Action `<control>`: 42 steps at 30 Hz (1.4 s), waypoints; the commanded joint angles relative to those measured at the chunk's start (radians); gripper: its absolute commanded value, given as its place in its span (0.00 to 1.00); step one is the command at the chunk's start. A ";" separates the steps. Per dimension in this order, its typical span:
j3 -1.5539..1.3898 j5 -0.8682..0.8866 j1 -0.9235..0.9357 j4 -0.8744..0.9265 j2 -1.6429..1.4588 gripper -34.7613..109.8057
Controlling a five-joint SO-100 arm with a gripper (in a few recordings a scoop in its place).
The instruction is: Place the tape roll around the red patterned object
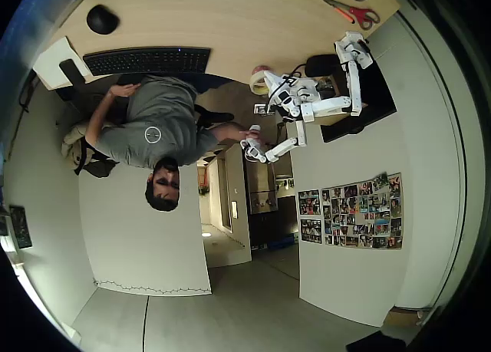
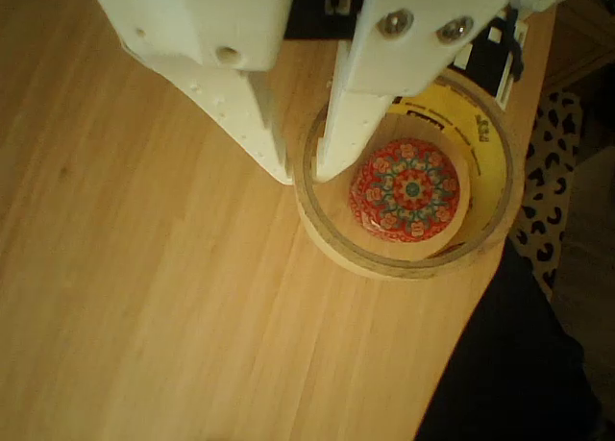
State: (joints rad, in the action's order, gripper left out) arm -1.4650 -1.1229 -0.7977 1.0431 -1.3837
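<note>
Wrist view shows the tape [image 2: 490,143] ringing the red object [image 2: 411,191] near the surface [image 2: 144,297] edge, the claw [image 2: 306,167] pinching its stiff, light wall, one finger inside and one outside, the sensible hold.

red patterned object [image 2: 410,190] lies inside tape roll [image 2: 495,186] on table [image 2: 144,268]

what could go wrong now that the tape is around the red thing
1. The gripper has one finger inside the tape roll and one outside, straddling its wall; lifting without opening wide enough could drag the ring off the red patterned object.
2. The ring sits close to the table edge, so a nudge could push it over.
3. The inner finger is close to the red object and may bump it.
</note>
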 commanded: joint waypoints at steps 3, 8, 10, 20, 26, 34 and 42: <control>0.034 -0.003 -0.055 -0.078 0.040 0.24; 0.092 0.008 -0.089 -0.094 0.132 0.24; 0.092 0.015 -0.103 -0.107 0.146 0.24; 0.155 -0.005 -0.110 -0.049 0.173 0.42; 0.227 -0.044 -0.081 0.054 0.167 0.46; 0.468 -0.118 -0.003 0.426 0.080 0.47; 0.091 -0.167 0.067 0.442 -0.310 0.47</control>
State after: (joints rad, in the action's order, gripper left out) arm -1.2471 -1.2747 -0.7378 1.4803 -1.5018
